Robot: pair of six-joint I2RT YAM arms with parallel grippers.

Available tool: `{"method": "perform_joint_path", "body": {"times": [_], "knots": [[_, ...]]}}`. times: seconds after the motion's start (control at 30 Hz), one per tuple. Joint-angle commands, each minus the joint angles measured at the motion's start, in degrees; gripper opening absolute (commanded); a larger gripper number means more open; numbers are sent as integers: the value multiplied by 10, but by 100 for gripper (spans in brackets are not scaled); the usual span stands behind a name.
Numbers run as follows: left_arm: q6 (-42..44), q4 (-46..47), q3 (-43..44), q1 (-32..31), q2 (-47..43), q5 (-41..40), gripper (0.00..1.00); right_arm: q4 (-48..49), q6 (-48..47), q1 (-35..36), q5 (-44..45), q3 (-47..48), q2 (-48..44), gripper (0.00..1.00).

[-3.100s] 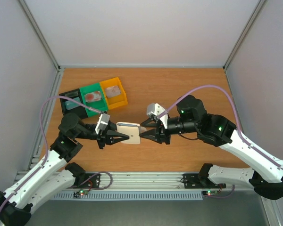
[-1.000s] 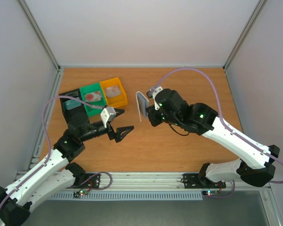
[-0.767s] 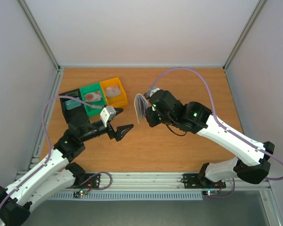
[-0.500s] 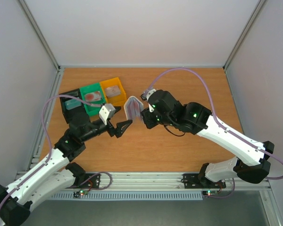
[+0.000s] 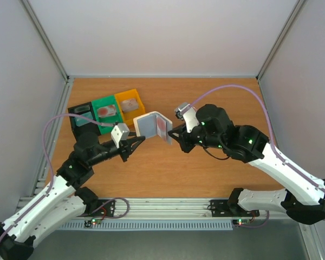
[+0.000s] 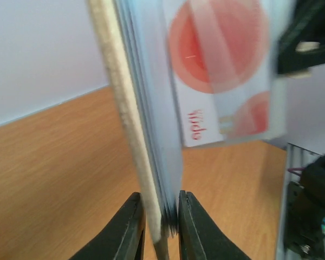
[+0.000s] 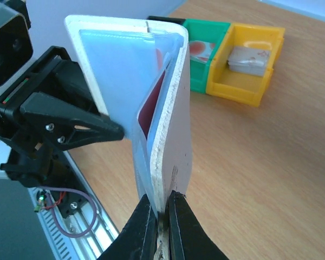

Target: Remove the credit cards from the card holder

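**Card holder held open between the two arms, a card in its pocket**

The card holder (image 5: 147,124) is held up off the worktop (image 5: 206,173), spread like a half-open book with its fold at the top. It sits just in front of the yellow bin (image 5: 131,105), which stands in a row with the green bin (image 5: 105,112) and the black bin (image 5: 81,116).

The left gripper (image 5: 136,141) grips the left flap. In the left wrist view its jaws are nearly together, pinching the lower edge of that flap, with the layered edges of the sleeve between them. Beyond the flap, a reddish-pink card (image 6: 222,70) with round red shapes and some lettering shows through the clear pocket of the other flap.

The right gripper (image 5: 171,135) grips the right flap. In the right wrist view its jaws are pressed onto the bottom edge of that flap, with only the thickness of the plastic between them. A dark red card edge shows inside this flap, and only bluish plastic shows in the opposite one. The card is inside the holder, and neither gripper touches a card directly.
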Motion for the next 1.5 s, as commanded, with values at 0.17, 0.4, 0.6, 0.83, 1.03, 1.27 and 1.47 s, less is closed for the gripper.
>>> {"method": "perform_joint_path", "body": {"times": [0.17, 0.4, 0.6, 0.83, 1.03, 1.27, 1.47], "knots": [[-50, 55, 42, 1, -33, 252, 29, 83, -111, -48, -187, -61, -46, 1], [-84, 48, 54, 14, -32, 199, 24, 72, -135, -59, -227, -58, -67, 1], [-68, 42, 54, 14, -27, 134, 24, 62, -134, -59, -257, -54, -71, 1], [-44, 5, 49, 14, -16, 51, 36, 67, -131, -59, -307, -44, -48, 1], [-48, 52, 38, 14, -32, 168, 15, 68, -142, -59, -307, -46, -45, 1], [-108, 22, 47, 14, -45, 186, 0, 105, -151, -74, -287, -103, -81, 9], [-99, -56, 64, 14, -47, 135, 0, 166, -163, -99, -330, -181, -108, 64]]}}
